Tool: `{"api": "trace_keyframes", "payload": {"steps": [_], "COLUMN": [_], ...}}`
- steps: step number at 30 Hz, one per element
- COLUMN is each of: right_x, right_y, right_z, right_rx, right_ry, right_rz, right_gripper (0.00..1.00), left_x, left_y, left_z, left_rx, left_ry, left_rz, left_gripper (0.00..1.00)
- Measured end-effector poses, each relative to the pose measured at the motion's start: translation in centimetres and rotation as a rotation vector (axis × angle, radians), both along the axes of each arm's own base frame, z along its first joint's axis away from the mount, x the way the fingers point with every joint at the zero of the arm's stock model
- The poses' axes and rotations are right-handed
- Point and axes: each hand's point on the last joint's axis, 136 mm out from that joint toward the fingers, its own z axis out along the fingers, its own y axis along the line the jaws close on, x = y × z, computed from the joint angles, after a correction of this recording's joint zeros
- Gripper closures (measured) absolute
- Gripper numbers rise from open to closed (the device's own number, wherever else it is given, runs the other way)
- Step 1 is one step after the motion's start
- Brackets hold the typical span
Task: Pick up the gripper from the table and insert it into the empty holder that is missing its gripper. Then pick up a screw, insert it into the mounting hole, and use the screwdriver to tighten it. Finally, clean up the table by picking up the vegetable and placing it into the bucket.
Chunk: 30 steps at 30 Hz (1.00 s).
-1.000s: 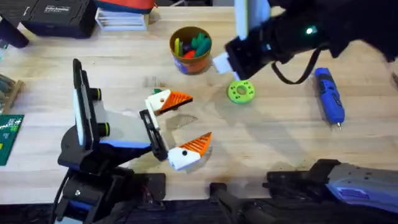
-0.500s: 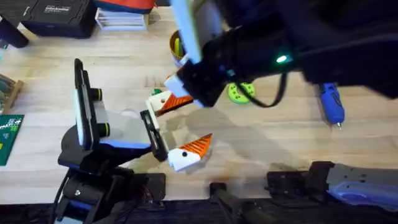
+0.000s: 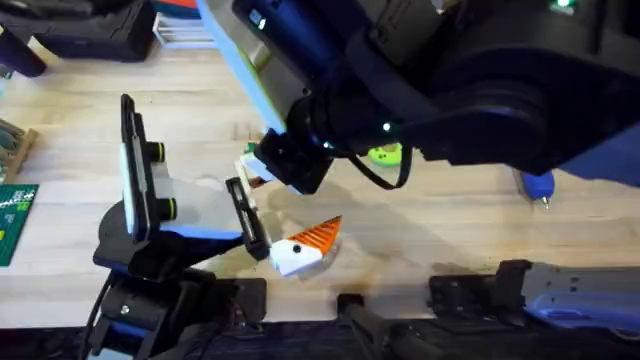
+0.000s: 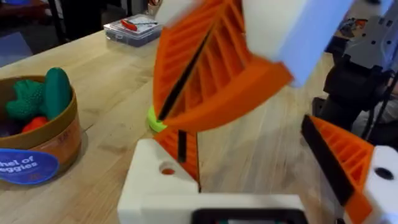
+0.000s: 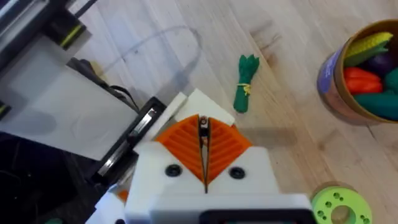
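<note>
Right gripper [image 5: 204, 144]: I see its two orange ribbed pads pressed flat together, with a thin dark sliver caught in the seam between them at the tip; I cannot tell what that sliver is.
Right arm pose: I see it stretched across the table [image 3: 90, 70] from the upper right, large and dark in the overhead view, its head dipping down right at the left gripper's upper finger.
Left gripper [image 3: 283, 210]: I read it as spread wide; its lower orange-tipped finger [image 3: 305, 245] lies well apart from the upper one, which sits under the right arm's head.
Left arm pose: I see it low over the table, reaching toward the right arm's head, with a black upright panel [image 3: 132, 165] at its rear.
Left wrist view: I see the right gripper's closed orange pads [image 4: 205, 68] poised over the white block of the left arm's own finger [image 4: 163, 180].
Vegetable [image 5: 245, 90]: I see it lying flat on the table just beyond the right gripper's tips, touching nothing.
Bucket [image 5: 367, 74]: it stands farther from the right gripper than the vegetable, holding other toy vegetables.
Green disc [image 5: 337, 202]: it lies near the bucket.
Screwdriver [image 3: 537, 184]: its end peeks out from under the right arm, well apart from the left gripper.
</note>
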Motion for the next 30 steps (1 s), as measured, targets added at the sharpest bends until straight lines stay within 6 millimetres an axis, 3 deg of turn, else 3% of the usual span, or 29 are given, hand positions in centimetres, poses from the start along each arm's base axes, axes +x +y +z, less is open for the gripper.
{"api": "trace_keyframes", "payload": {"steps": [13, 30], "right_x": [0.7, 1.2], "right_y": [0.8, 0.3], "right_z": [-1.2, -1.6], "right_rx": [-0.016, -0.049], "right_ry": [0.004, -0.018], "right_rz": [-0.007, -0.035], "right_gripper": [0.996, 0.996], "left_x": [-0.1, -0.2], "left_y": [-0.1, -0.1], "left_z": [0.0, 0.0], "left_rx": [-0.003, -0.003], "left_ry": [0.011, 0.010], "left_rz": [-0.009, -0.011], "left_gripper": [0.014, 0.014]}}
